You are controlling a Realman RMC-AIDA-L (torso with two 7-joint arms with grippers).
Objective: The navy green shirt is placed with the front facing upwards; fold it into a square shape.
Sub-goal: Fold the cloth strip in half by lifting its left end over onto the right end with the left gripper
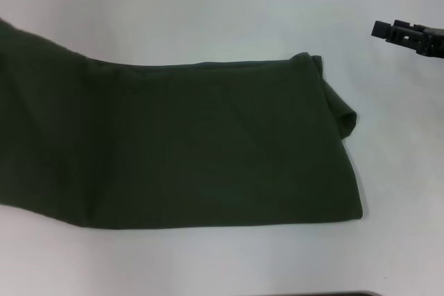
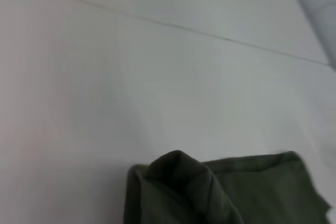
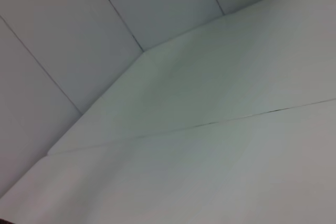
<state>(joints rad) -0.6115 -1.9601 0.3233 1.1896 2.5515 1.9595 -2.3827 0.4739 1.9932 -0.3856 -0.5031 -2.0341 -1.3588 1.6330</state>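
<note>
The navy green shirt [image 1: 208, 150] lies on the white table as a long folded band with its plain side up, and no lettering shows. Its right end has a small turned-over flap [image 1: 340, 112], while its left end widens and runs off the picture's left edge. In the left wrist view a bunched corner of the shirt [image 2: 184, 182] is held up off the table by my left gripper. My right gripper [image 1: 390, 31] hovers at the far right, well clear of the cloth. My left gripper does not show in any view.
White table [image 1: 208, 12] surrounds the shirt at the back, right and front. A seam line in the tabletop [image 2: 157, 22] runs across the left wrist view. The right wrist view holds only table [image 3: 210, 171] and wall panels [image 3: 79, 35].
</note>
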